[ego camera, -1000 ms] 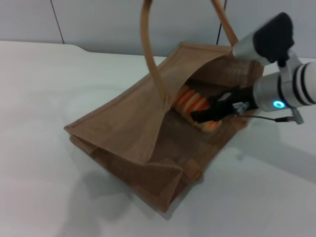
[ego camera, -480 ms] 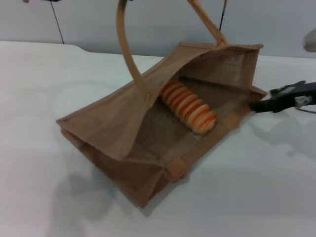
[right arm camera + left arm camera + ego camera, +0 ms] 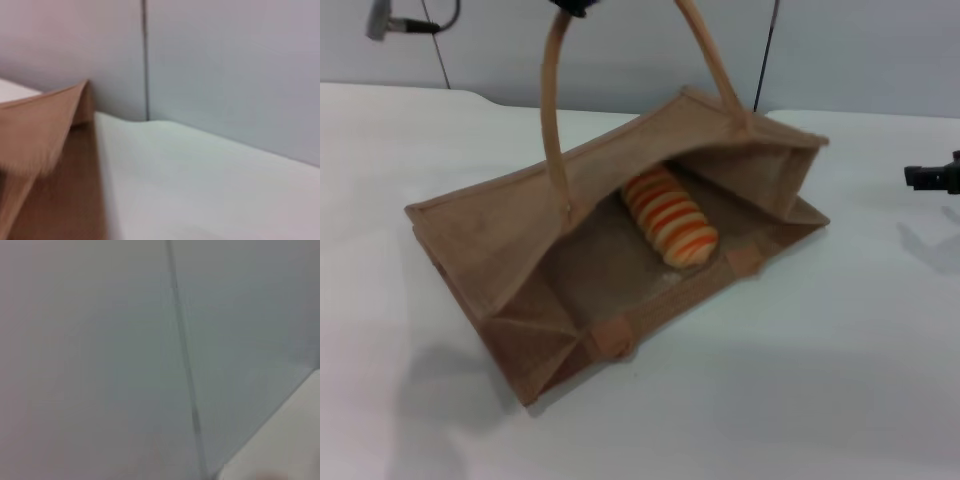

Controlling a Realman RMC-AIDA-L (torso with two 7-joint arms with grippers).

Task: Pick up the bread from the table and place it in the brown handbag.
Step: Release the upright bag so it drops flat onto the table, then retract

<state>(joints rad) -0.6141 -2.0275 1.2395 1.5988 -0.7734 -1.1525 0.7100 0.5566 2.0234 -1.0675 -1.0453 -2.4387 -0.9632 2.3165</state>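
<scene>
The right gripper point(image 3: 932, 177) is seen only as a dark tip at the right edge of the head view, above the desk point(image 3: 840, 380) and well apart from the bag; whether its jaws are released or clenched cannot be told. The left gripper point(image 3: 572, 5) shows as a dark part at the top edge of the head view, where one arched handle point(image 3: 552, 110) of the brown handbag point(image 3: 490, 240) is held up; how its jaws stand cannot be told either.

One bag is seen, of coarse tan-brown woven jute with lighter trim, lying on its side near the far edge of the desk with its mouth spread open. One loop handle is counted, both ends rising out of view. One bread point(image 3: 669, 216) lies inside the bag on its lower panel: an oblong, ridged loaf, pale beige with orange stripes. No writing can be read. The desk is smooth and white.
</scene>
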